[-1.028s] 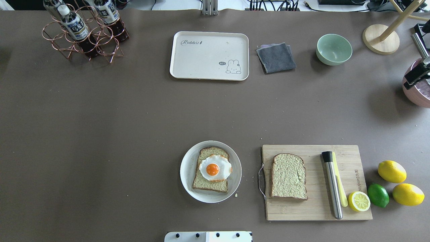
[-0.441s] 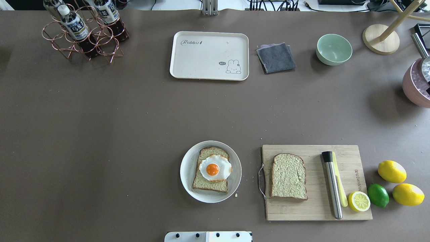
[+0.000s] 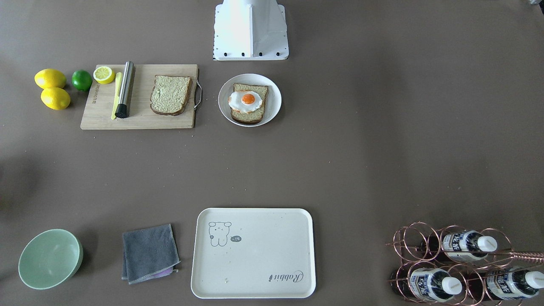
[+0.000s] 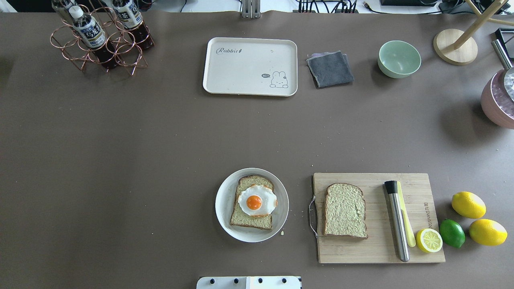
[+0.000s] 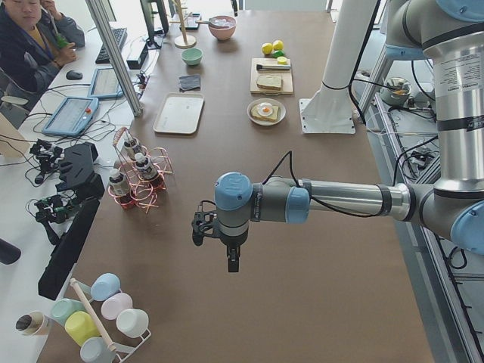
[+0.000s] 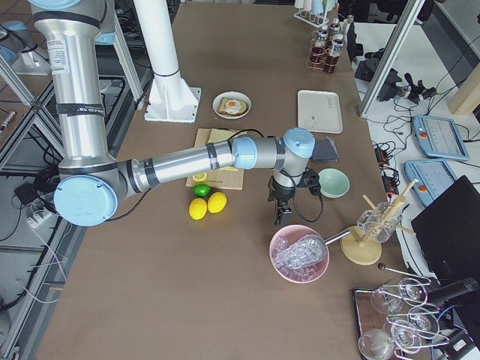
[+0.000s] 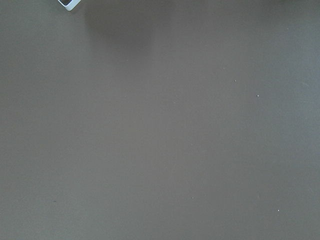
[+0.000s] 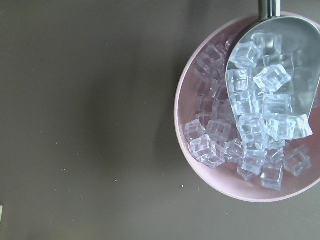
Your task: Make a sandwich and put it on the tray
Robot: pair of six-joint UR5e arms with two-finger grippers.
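A round white plate [image 4: 282, 200] near the front of the table holds one bread slice [image 4: 245, 220] with a fried egg [image 4: 257, 200] on top. The second bread slice [image 4: 345, 210] lies on the wooden cutting board [image 4: 377, 251] to its right. The cream tray [image 4: 249, 66] sits at the far middle, with nothing on it. My left gripper [image 5: 232, 263] shows only in the exterior left view, over bare table far to the left. My right gripper [image 6: 280, 217] shows in the exterior right view, beside the pink ice bowl [image 6: 300, 253]. I cannot tell whether either is open or shut.
The board also bears a steel muddler [image 4: 396, 220] and a half lemon [image 4: 429, 240]. Two lemons [image 4: 468, 204] and a lime [image 4: 451, 233] lie right of it. A grey cloth [image 4: 330, 69], green bowl [image 4: 399, 59], bottle rack [image 4: 100, 36] and wooden stand [image 4: 455, 46] line the far side.
My right gripper, seen at the overhead view's right edge over the ice bowl a second ago, has moved out of that view. The food and tray have not moved.
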